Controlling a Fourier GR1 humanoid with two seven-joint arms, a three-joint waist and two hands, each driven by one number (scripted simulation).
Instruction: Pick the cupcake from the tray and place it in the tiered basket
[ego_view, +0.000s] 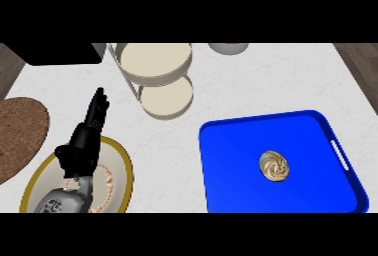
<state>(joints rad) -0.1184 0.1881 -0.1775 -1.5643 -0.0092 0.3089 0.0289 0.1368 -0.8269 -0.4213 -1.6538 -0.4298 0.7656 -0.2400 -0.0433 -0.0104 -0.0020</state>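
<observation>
Listing what you have on the counter: one cupcake (274, 166), seen from above as a round swirl of tan frosting, sitting slightly right of the middle of the blue tray (221, 165), untouched and apart from every wall of it. One left hand (83, 145), black, at the view's left, fingers straight and pointing up and away from you, holding nothing; it hangs over the gold-rimmed plate (125, 165) and shows no contact with anything. Right hand: not in view, so you cannot say how its fingers stand. One tiered basket (156, 60) at the top centre, its two pale round shelves stacked, the lower one showing below the upper. Relation that counts for you: the cupcake lies well to the right of the left hand and a little nearer you, with bare counter (244, 85) and the tray's left wall between them. Being round, the cupcake has no long axis, so any approach angle should serve. By my judgement the tray sits on the right arm's side, making that arm the likelier one for the pick, though it has yet to appear. The basket lies up and left of the cupcake, so the carry would run diagonally away from you. Also present: a brown round mat (18, 130) at far left.
</observation>
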